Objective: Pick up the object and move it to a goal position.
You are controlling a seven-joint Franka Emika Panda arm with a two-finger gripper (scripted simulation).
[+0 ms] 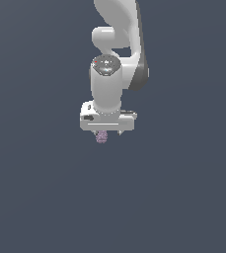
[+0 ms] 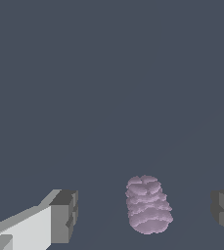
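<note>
The object (image 2: 148, 204) is a small pale purple-pink lump with a knobbly surface. In the wrist view it lies between my two grey fingertips (image 2: 64, 216), with a gap on each side and closer to one finger. My gripper (image 2: 145, 215) is open around it and touches it on neither side. In the exterior view the object (image 1: 101, 137) peeks out just below the white gripper (image 1: 107, 132), whose body hides at most its upper part.
A plain dark grey-blue surface (image 1: 183, 197) fills both views. The white arm (image 1: 117, 39) rises above the gripper toward the top of the exterior view.
</note>
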